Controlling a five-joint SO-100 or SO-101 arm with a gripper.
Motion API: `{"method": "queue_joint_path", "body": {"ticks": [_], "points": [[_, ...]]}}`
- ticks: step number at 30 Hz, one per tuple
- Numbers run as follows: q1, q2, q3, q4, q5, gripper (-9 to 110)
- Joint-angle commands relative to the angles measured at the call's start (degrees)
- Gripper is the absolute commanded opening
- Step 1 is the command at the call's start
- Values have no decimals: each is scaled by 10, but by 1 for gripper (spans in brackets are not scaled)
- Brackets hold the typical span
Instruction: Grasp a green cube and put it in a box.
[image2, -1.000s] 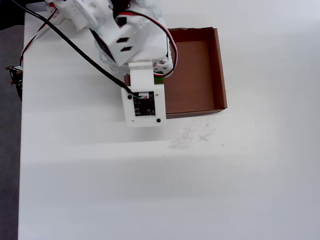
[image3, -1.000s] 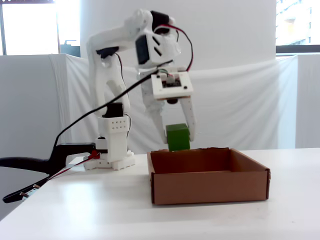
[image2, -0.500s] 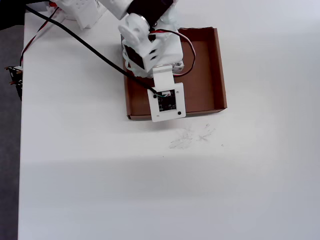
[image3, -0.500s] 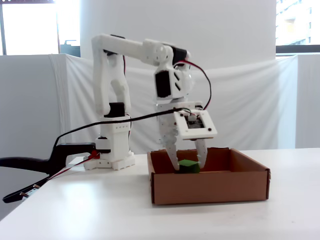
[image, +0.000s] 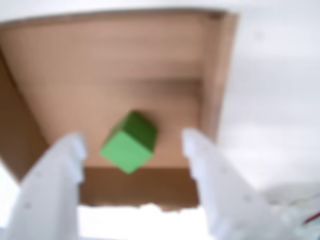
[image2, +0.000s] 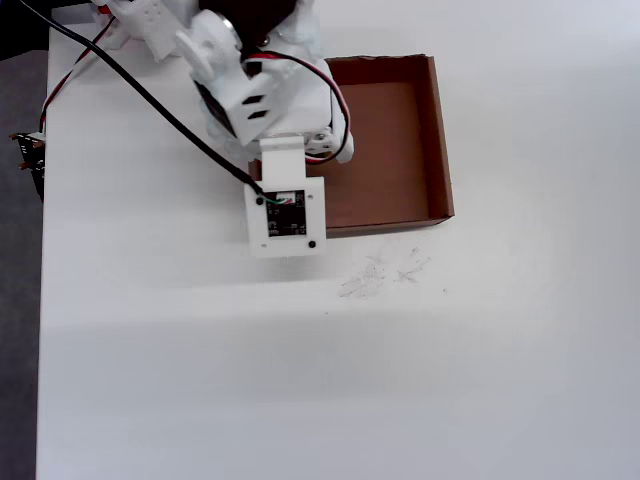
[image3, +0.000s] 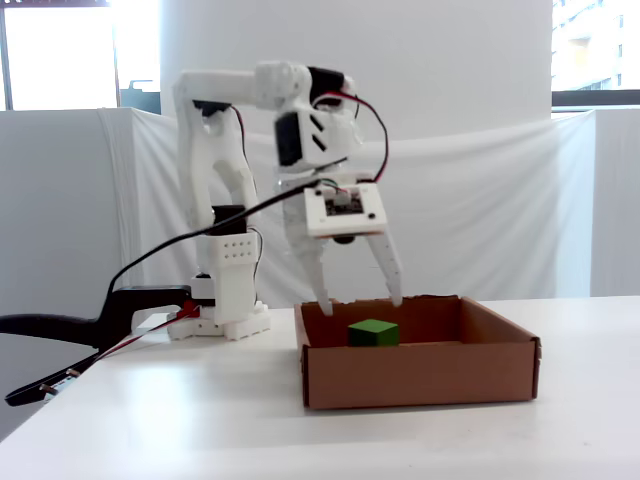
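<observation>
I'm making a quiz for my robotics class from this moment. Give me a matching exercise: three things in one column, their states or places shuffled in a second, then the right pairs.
Things:
1. green cube
2. gripper
3. box

States or places:
A. open, raised above the box
B. brown cardboard, standing on the white table
C. lying free on the box floor, between but clear of the fingers in the wrist view

Pairs: 1-C, 2-A, 3-B

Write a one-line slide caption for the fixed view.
Open gripper above the green cube, which rests inside the box.
</observation>
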Motion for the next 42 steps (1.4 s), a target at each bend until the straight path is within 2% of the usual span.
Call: {"method": "queue_joint_path", "body": {"ticks": [1, 5, 6, 11, 20, 31, 42], "points": [[85, 100, -36, 39, -67, 27], [201, 189, -11, 47, -185, 25], [267, 236, 26, 47, -247, 25], [359, 342, 127, 32, -311, 25], [387, 538, 334, 45, -311, 23], [403, 716, 496, 100, -334, 23], [401, 735, 566, 103, -338, 22]]}}
